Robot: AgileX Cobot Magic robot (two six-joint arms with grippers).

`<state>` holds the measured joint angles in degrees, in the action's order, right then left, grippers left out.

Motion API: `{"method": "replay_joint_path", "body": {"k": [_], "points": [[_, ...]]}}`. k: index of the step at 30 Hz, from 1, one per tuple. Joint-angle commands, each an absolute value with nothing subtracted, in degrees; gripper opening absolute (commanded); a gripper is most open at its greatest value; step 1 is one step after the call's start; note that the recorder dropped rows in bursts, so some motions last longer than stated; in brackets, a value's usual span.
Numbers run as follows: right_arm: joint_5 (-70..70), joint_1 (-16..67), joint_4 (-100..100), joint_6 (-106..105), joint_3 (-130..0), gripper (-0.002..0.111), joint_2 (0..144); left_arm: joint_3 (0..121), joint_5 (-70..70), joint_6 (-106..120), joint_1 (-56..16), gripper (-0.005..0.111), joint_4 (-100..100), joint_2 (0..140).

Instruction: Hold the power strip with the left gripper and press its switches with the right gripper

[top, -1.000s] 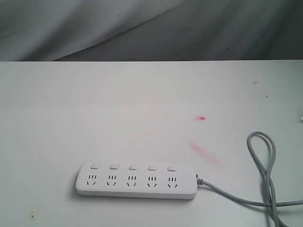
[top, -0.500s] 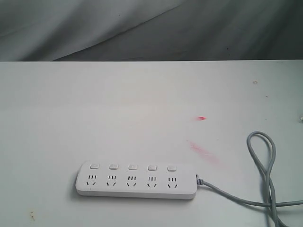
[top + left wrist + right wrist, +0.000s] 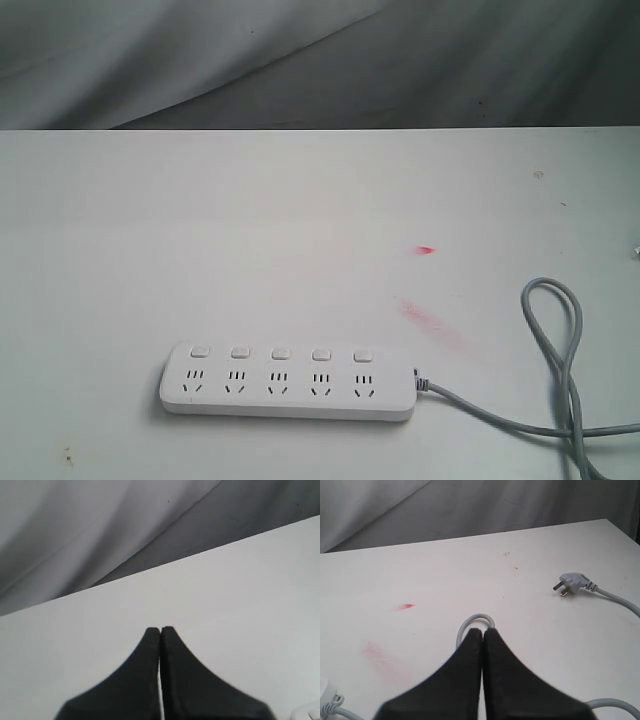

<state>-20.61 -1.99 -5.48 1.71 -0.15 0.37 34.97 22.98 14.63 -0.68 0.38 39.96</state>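
Note:
The long white power strip (image 3: 288,384) lies flat near the table's front edge in the exterior view. Its five square switches (image 3: 281,353) run in a row above the socket sets. A grey cord (image 3: 560,350) leaves its right end and loops on the table. Neither arm shows in the exterior view. In the left wrist view my left gripper (image 3: 160,629) is shut, empty, over bare table; a white sliver of the power strip (image 3: 307,712) peeks in at the frame corner. My right gripper (image 3: 483,630) is shut and empty above the cord loop (image 3: 475,620).
The cord's grey plug (image 3: 572,583) lies on the white table (image 3: 250,230) beyond the right gripper. Red smears (image 3: 428,318) mark the tabletop right of the strip. Grey cloth (image 3: 320,60) hangs behind the table's far edge.

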Motion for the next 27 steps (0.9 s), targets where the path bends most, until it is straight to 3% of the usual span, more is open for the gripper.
{"method": "replay_joint_path", "body": {"k": [1,8,16,21,27], "points": [[-19.86,-2.39,-5.52,1.92,0.00,0.000,0.00,45.87,21.74,23.77,1.42,0.001,-0.59,53.48],[-19.86,-2.39,-5.52,1.92,0.00,0.000,0.00,56.98,26.22,54.03,13.32,0.001,-27.02,71.33],[-19.86,-2.39,-5.52,1.92,0.00,0.000,0.00,60.01,51.90,103.79,21.44,0.001,-53.91,81.57],[-19.86,-2.39,-5.52,1.92,0.00,0.000,0.00,60.01,69.74,106.71,21.31,0.001,-53.60,82.14],[-19.86,-2.39,-5.52,1.92,0.00,0.000,0.00,59.33,69.96,106.46,21.18,0.001,-53.16,82.12]]}}
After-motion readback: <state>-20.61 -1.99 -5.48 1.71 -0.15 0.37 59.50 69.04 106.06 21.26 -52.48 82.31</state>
